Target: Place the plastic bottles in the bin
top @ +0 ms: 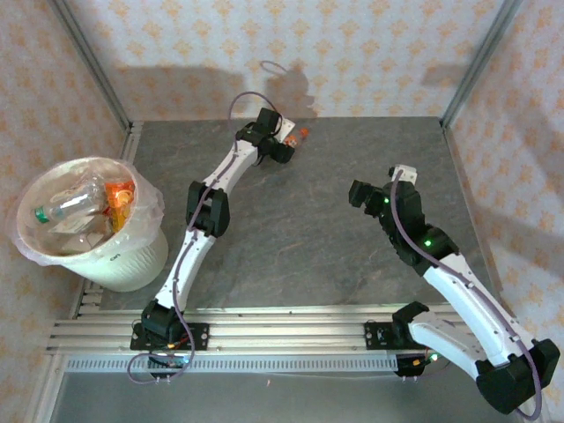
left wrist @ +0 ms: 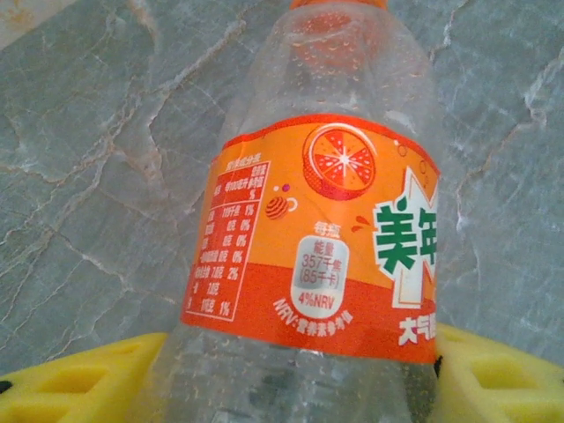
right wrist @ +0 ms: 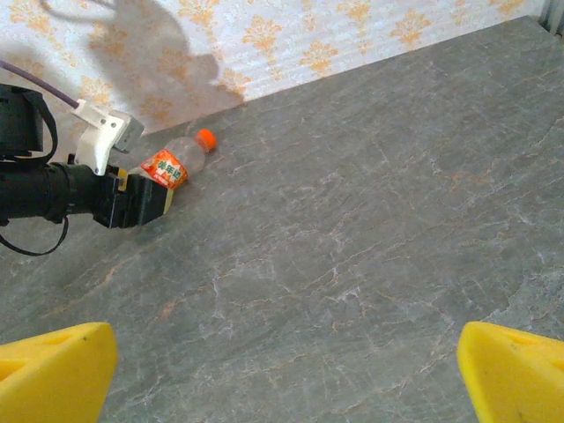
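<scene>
Bottle (left wrist: 326, 220) sits pinched in left hand (left wrist: 295, 388) close-up; overhead adds bin (top: 132, 264).

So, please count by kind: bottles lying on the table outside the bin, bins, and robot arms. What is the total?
orange-label bottle on the table: 1
bin: 1
robot arms (left arm, right arm): 2
Total: 4
</scene>
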### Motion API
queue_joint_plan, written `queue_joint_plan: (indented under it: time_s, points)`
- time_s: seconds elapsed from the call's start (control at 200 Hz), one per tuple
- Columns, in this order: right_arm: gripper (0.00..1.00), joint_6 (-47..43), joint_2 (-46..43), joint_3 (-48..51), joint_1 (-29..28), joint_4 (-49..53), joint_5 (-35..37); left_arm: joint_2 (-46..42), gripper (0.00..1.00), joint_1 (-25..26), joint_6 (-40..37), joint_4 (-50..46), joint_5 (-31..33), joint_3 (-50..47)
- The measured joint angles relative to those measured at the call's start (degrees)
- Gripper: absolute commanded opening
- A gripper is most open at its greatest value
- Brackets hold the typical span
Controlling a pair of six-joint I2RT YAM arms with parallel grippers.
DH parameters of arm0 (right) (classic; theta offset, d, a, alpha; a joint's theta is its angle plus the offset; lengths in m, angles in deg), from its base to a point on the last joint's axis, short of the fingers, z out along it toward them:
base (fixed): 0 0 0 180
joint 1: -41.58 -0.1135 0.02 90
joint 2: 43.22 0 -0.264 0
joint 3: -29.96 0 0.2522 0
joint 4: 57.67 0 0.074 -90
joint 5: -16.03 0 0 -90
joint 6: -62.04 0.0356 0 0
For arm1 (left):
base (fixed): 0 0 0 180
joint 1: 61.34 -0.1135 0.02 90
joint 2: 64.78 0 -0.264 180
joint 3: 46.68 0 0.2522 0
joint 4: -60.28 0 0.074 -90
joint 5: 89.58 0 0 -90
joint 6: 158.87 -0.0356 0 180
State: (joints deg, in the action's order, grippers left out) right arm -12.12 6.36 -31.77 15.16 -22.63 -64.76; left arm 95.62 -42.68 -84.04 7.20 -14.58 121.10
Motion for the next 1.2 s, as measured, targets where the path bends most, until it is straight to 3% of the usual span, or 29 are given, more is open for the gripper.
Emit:
queue_joint_plan:
  time_s: [0.12,0.31,0.585,0.706,0.846,1.071,1.201]
  points:
    - [0.99,0.0,-0.8,0.1,0.0,-0.1,0.0,-7.3,0.50,0.1,1.9,1.5,0.0,-11.9]
    - [0.99,0.0,-0.9,0.6,0.0,-0.9,-0.2,-28.8,0.47,1.6,6.5,6.2,4.9,-37.8]
    - [0.99,0.0,-0.1,1.0,0.0,-4.7,-1.5,-64.4,0.46,6.4,12.6,2.1,17.2,-46.3]
    - [0.99,0.0,1.7,1.0,0.0,-6.6,-2.6,-78.5,0.48,5.8,14.7,-4.9,26.3,-46.0]
    - [0.99,0.0,3.8,1.0,0.0,-8.5,-4.3,-88.2,0.48,5.5,18.0,-16.1,40.8,-44.9]
    - [0.99,0.0,6.3,0.5,0.0,-10.6,-7.2,-92.3,0.45,3.7,27.1,-33.1,66.7,-44.9]
    - [0.99,-0.1,8.6,-2.1,0.0,-10.4,-9.1,-91.9,0.41,0.7,36.0,-40.2,75.5,-45.5]
